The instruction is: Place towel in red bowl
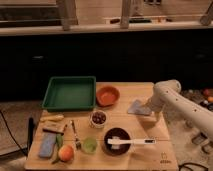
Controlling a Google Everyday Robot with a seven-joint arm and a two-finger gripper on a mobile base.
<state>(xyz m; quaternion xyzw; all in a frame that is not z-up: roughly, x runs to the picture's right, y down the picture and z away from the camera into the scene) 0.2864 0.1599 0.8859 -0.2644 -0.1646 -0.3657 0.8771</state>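
Note:
A red bowl (107, 95) sits on the wooden table (127, 92) at the back middle, right of a green tray. A grey towel (138, 108) hangs or lies just right of the bowl, at the tip of my white arm. My gripper (146, 109) is at the towel's right edge, above the table's right side, and the arm (175, 100) reaches in from the right. The towel is beside the bowl, not in it.
A green tray (70, 92) stands at the back left. A small bowl of dark fruit (98, 118), a dark bowl with a white brush (120, 141), a green cup (89, 145), an orange (65, 152), a sponge (47, 145) and utensils lie in front.

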